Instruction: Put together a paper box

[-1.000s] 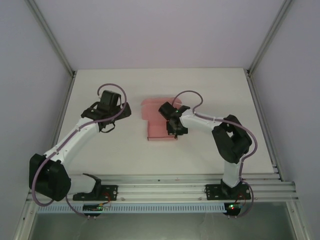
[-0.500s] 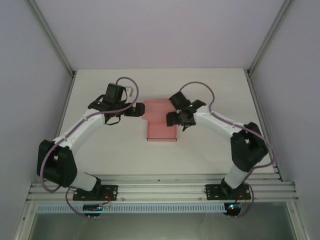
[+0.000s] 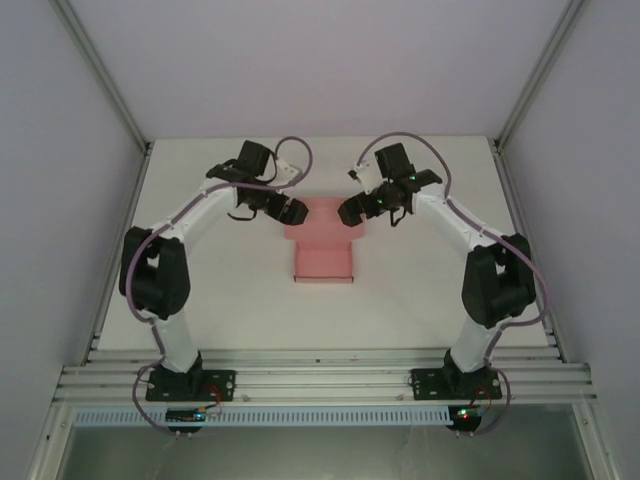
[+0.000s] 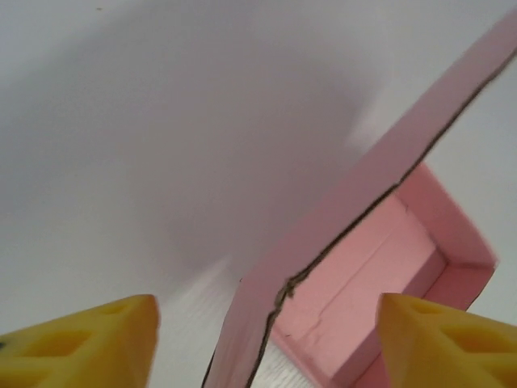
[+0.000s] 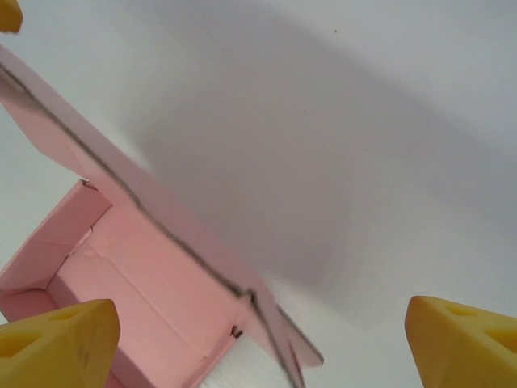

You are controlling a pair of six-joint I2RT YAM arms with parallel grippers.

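Observation:
The pale pink paper box lies on the middle of the white table as a shallow open tray with a raised far wall. My left gripper is at its far left corner and my right gripper at its far right corner. In the left wrist view the box's upright wall runs between the yellow fingertips, which stand apart without touching it, so the left gripper is open. In the right wrist view the box's corner flap sits between the spread fingertips of the open right gripper.
The table is bare white around the box. Aluminium posts and pale walls close in the left and right sides. A ribbed metal rail with both arm bases runs along the near edge.
Both arms have stretched away from me to the box's far end. The right gripper has let go of the box's right side and opened. The left gripper came in from the left.

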